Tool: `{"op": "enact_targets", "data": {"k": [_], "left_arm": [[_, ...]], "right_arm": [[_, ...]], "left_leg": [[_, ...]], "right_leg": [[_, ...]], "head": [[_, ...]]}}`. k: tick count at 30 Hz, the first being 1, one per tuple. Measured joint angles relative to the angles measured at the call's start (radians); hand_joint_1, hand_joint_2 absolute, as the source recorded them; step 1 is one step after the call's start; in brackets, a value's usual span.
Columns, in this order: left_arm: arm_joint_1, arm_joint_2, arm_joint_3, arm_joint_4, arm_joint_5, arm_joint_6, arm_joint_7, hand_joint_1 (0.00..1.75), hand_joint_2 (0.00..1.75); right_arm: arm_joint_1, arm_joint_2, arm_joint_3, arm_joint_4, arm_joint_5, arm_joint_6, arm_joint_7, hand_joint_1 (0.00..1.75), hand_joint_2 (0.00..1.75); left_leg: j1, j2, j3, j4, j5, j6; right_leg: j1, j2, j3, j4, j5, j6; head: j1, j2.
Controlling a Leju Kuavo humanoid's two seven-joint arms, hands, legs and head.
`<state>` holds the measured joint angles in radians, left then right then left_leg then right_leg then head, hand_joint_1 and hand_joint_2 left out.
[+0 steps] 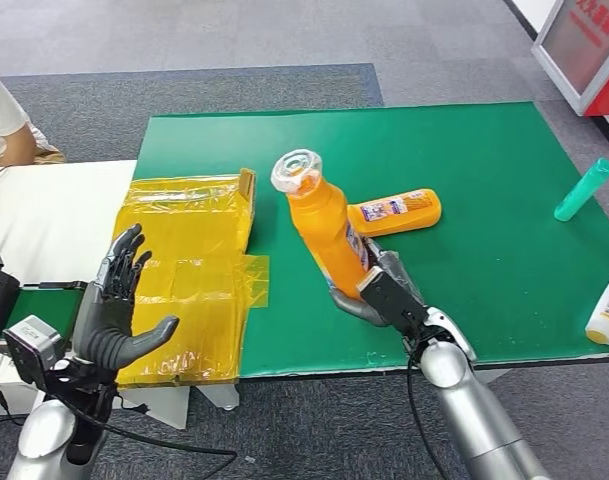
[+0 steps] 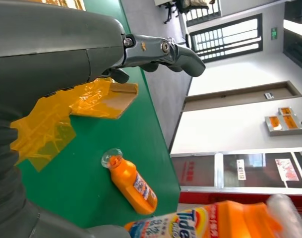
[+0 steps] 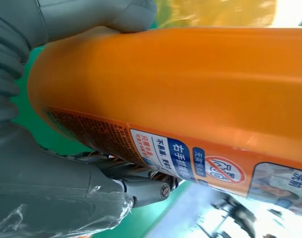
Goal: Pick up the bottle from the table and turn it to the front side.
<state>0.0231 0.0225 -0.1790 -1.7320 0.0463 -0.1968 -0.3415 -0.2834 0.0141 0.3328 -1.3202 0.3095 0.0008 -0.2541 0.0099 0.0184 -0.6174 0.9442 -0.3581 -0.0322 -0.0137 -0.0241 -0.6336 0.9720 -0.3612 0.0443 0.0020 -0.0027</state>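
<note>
Head view: orange bottle (image 1: 327,232) is gripped by right hand (image 1: 376,290), lifted tilted over desk (image 1: 474,150). Left hand (image 1: 116,305) is held spread, empty. Next: turning until front label is shown.

Yellow-taped cardboard (image 1: 186,268), teal tube (image 1: 584,189), white bottle (image 1: 607,312) (table's edge).

We see a green worktop (image 1: 467,150) over grey carpet floor (image 1: 210,40), a white table (image 1: 52,215) at its left, and a dark-framed window (image 2: 231,34) in a white wall (image 2: 231,124).
</note>
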Motion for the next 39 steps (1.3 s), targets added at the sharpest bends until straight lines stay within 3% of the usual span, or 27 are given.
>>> {"op": "enact_targets", "data": {"k": [5,9,13,22,35,36,39], "left_arm": [[-0.001,-0.003,0.000,-0.002,0.036,-0.007,0.016,0.00,1.75],[-0.049,-0.033,-0.050,0.008,0.467,-0.072,0.221,0.00,1.75],[-0.088,-0.046,-0.148,0.014,0.513,-0.138,0.245,0.00,1.75],[-0.163,-0.060,-0.350,0.015,0.296,-0.121,0.227,0.00,1.75],[-0.217,-0.062,-0.406,0.014,0.019,-0.045,0.175,0.00,1.75],[-0.221,-0.062,-0.408,0.014,-0.018,-0.038,0.168,0.13,1.75],[-0.236,-0.062,-0.410,0.010,-0.107,-0.024,0.155,1.44,1.75]], "right_arm": [[0.019,0.000,-0.001,-0.043,-0.006,-0.018,-0.013,1.75,1.75],[0.128,0.016,0.044,-0.227,0.177,-0.327,-0.119,1.75,1.75],[0.134,0.021,0.112,-0.218,0.371,-0.469,-0.089,1.75,1.75],[0.094,0.034,0.239,-0.159,0.452,-0.495,-0.036,1.75,1.75],[0.059,0.034,0.315,-0.145,0.445,-0.447,0.017,1.75,1.75],[0.057,0.034,0.317,-0.146,0.445,-0.438,0.019,1.75,1.75],[0.057,0.034,0.326,-0.150,0.446,-0.407,0.026,1.75,1.75]], "left_leg": [[0.000,0.000,0.000,0.000,0.000,0.000],[0.000,0.000,0.000,0.000,0.000,0.000],[0.000,0.000,0.000,0.000,0.000,0.000],[0.000,0.000,0.000,0.000,0.000,0.000],[0.000,0.000,0.000,0.000,0.000,0.000],[0.000,0.000,0.000,0.000,0.001,0.000],[0.000,0.000,0.000,0.000,0.001,0.000]], "right_leg": [[0.000,0.000,0.000,0.000,0.000,0.000],[0.000,0.000,0.000,0.000,0.000,0.000],[0.000,0.000,0.000,0.000,0.000,0.000],[0.000,0.000,0.000,0.000,0.000,0.000],[0.000,0.000,0.000,0.000,0.000,0.000],[0.000,0.000,0.000,0.000,0.000,0.000],[0.000,0.000,0.000,0.000,0.000,0.000]], "head": [[0.000,0.000],[0.000,0.000],[0.000,0.000],[0.000,0.000],[0.000,0.000],[0.000,0.000],[0.000,0.000]]}}
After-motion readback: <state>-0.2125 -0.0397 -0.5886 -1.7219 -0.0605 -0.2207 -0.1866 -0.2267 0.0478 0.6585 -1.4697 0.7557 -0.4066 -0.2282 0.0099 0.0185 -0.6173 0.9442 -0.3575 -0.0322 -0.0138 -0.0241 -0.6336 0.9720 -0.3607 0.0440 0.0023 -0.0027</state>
